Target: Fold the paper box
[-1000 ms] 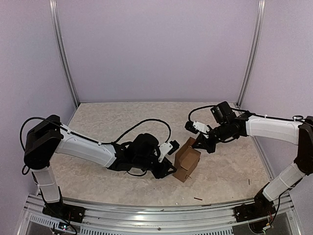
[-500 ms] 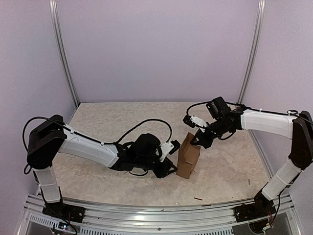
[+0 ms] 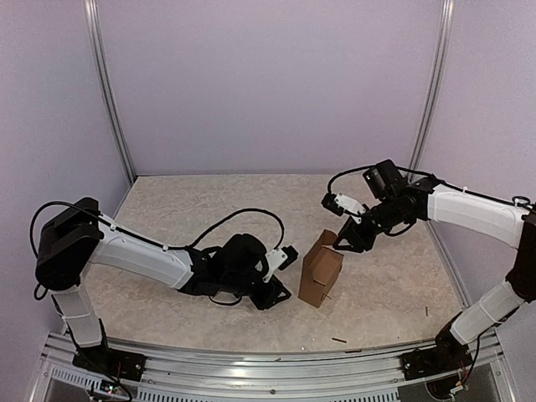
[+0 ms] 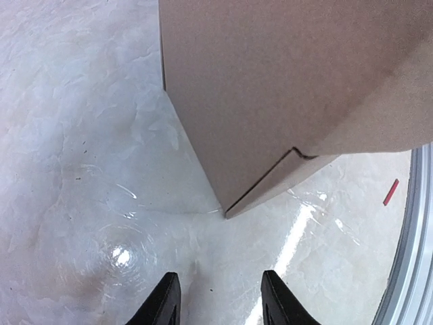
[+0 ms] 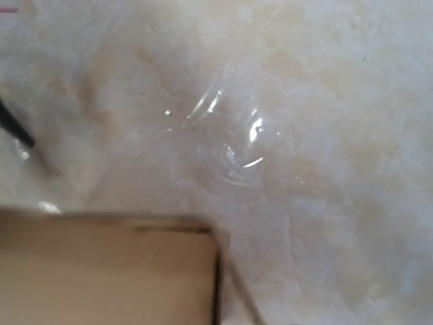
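Two arms flank the job. Lower centre of top view: left gripper, fingers spread, empty, just beside the paper box. Box stands formed at mid-frame, but one seam looks ajar, so prob. flap closing is left. Right gripper sits by the box's top corner; can't tell if open or closed.

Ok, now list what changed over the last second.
The left gripper drew back leftward from the paper box and now sits open with a gap to it. The box went from leaning to standing more upright. The right gripper shifted slightly right, staying near the box's top edge. The box kept its spot on the table.
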Controlling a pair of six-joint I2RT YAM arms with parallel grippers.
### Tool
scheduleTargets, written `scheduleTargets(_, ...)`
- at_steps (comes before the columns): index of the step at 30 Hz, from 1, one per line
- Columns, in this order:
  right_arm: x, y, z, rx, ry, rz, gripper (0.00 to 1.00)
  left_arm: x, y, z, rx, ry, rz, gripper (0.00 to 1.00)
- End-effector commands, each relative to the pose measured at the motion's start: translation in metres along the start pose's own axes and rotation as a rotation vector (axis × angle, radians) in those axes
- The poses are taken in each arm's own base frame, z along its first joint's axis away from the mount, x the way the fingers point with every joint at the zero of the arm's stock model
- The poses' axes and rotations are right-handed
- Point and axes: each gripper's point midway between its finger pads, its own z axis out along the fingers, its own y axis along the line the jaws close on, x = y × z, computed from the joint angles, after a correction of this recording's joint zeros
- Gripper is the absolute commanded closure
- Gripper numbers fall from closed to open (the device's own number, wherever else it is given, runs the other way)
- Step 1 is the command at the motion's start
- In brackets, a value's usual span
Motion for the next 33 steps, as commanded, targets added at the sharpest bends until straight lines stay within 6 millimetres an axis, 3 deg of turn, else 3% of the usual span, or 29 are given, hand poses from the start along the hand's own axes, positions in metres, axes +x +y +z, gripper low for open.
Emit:
scheduleTargets(1, 0.010, -0.002, -0.026, 0.010, 0.019, -0.064, 0.57, -0.008, -0.013, -0.018, 0.037, -0.010, 0.025, 0.60)
scheduleTargets(7, 0.008, -0.046, -0.037, 0.080, -0.038, -0.067, 0.58, -0.020, -0.023, -0.015, 0.059, -0.049, 0.043, 0.60)
scheduleTargets(12, 0.005, -0.074, -0.019, 0.158, -0.058, -0.061, 0.62, -0.030, -0.025, -0.008, 0.065, -0.069, 0.058, 0.60)
scheduleTargets(16, 0.010, -0.081, -0.001, 0.160, -0.054, -0.064, 0.62, -0.042, -0.026, 0.001, 0.065, -0.086, 0.049, 0.60)
scheduleTargets(22, 0.023, -0.049, 0.007, 0.054, -0.055, -0.108, 0.62, -0.038, -0.008, 0.013, -0.027, -0.072, 0.061, 0.61)
scheduleTargets(28, 0.044, -0.005, 0.004, -0.093, -0.062, -0.190, 0.62, -0.040, 0.038, 0.007, -0.141, -0.085, 0.054, 0.61)
scheduleTargets(33, 0.052, 0.028, 0.002, -0.223, -0.078, -0.208, 0.62, -0.056, 0.074, 0.003, -0.173, -0.128, 0.048, 0.61)
